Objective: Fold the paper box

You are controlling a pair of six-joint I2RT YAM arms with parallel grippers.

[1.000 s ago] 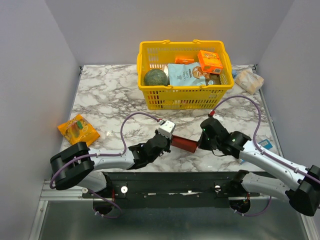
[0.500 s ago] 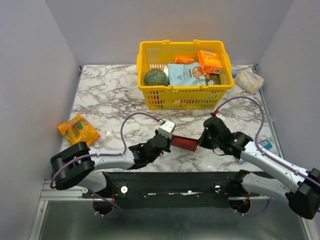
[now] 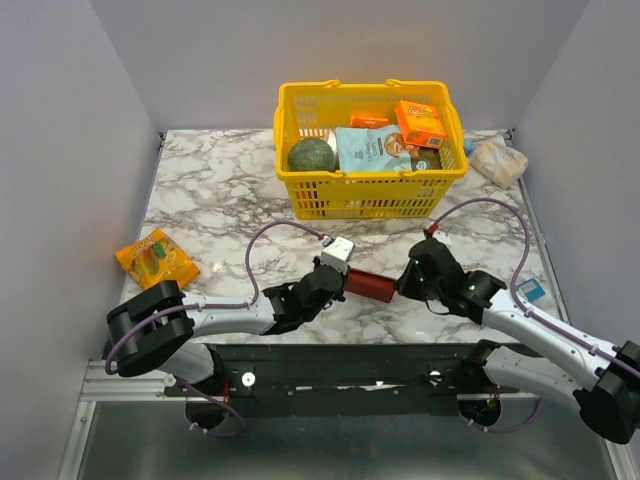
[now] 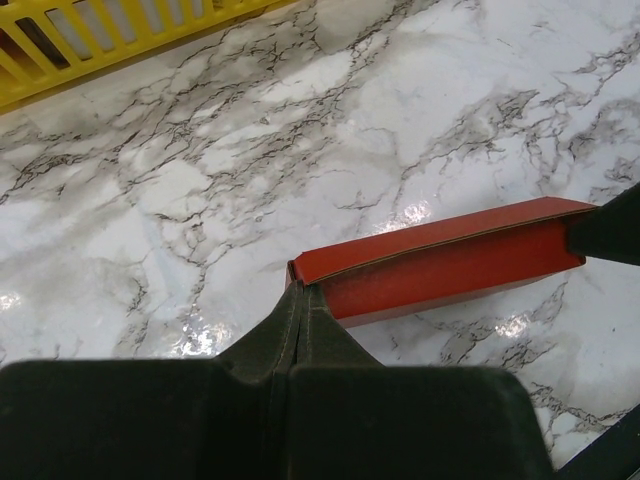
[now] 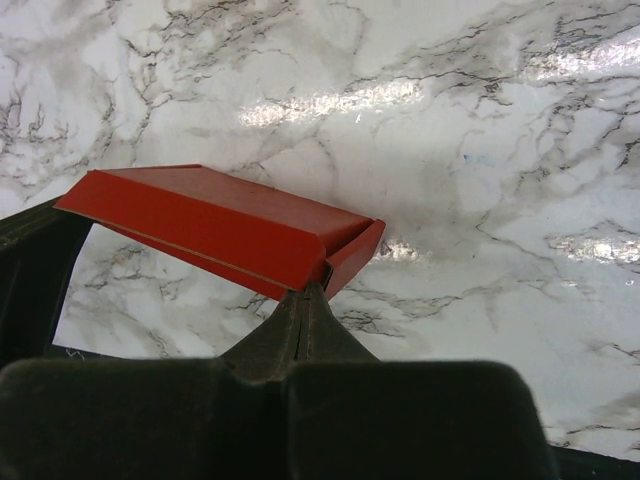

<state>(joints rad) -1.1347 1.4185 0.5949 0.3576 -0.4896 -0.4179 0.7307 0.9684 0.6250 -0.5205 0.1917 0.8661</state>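
Orange snack packet (image 3: 155, 258): lying at the left middle of the top view, well apart from the work and posing no hazard.
Left gripper (image 3: 340, 282): sitting at lower centre of the top view, with its jaws pinched together on the left end of the paper box (image 3: 372, 288), biting only a thin edge at the corner.
Risk, left end: the grip is taking just a sliver of card. I judge that any pull or twist risks slipping it off or creasing the flap in the wrong place.
Paper box: spanning between both grippers as a long narrow red form, near the front edge of the table (image 3: 220, 200). It is not resting on the marble but being held off it.
Risk, middle: two arms are holding one thin piece, so uneven motion could buckle or tear it mid-span.
Right gripper (image 3: 404, 284): fingers closed, nipping the right end flap at its lower corner.
Risk, right end: the flap is standing partly open, and pushing it could collapse the form instead of tucking it.
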